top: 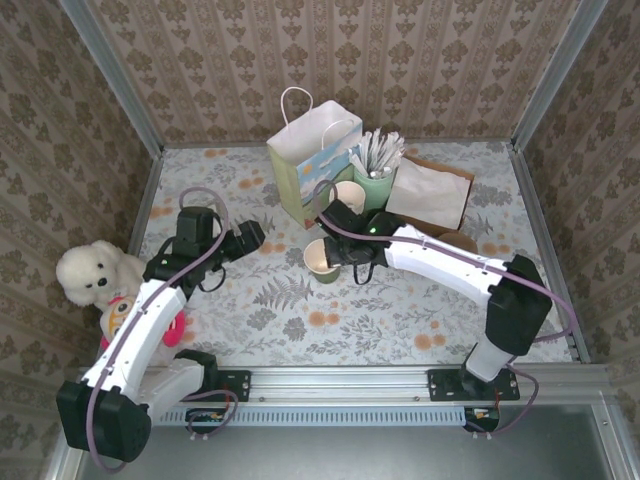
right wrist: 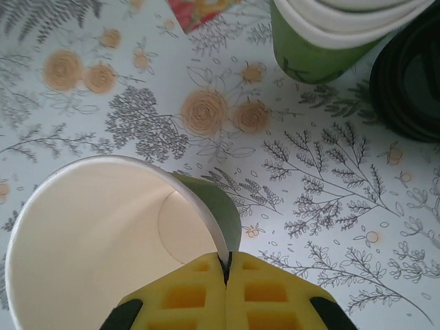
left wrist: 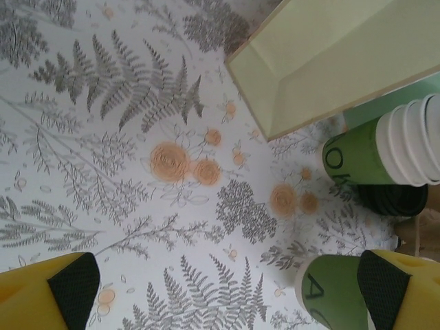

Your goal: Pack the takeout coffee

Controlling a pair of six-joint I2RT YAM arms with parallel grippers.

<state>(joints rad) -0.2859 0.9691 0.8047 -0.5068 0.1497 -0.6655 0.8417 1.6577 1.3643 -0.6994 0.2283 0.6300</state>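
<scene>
My right gripper [right wrist: 225, 265] is shut on the rim of a single lidless green paper cup [right wrist: 103, 234] with a cream inside. One finger is inside the wall and one outside. From above, this cup [top: 322, 260] is at the table's middle with the right gripper [top: 338, 256] on its right edge. The takeout coffee as a lidded cup is out of view. Black lids [right wrist: 409, 82] lie beside a stack of green cups [right wrist: 323, 41]. My left gripper [left wrist: 227, 289] is open over bare cloth, with the held cup [left wrist: 333, 289] just inside its right finger [left wrist: 385, 282].
A white gift bag [top: 310, 160] stands upright behind the cup, with a pale-green cup of white sticks [top: 375, 175] and a brown open box of white napkins to its right. A teddy bear [top: 95, 275] sits at the left edge. Patterned walls close in the table.
</scene>
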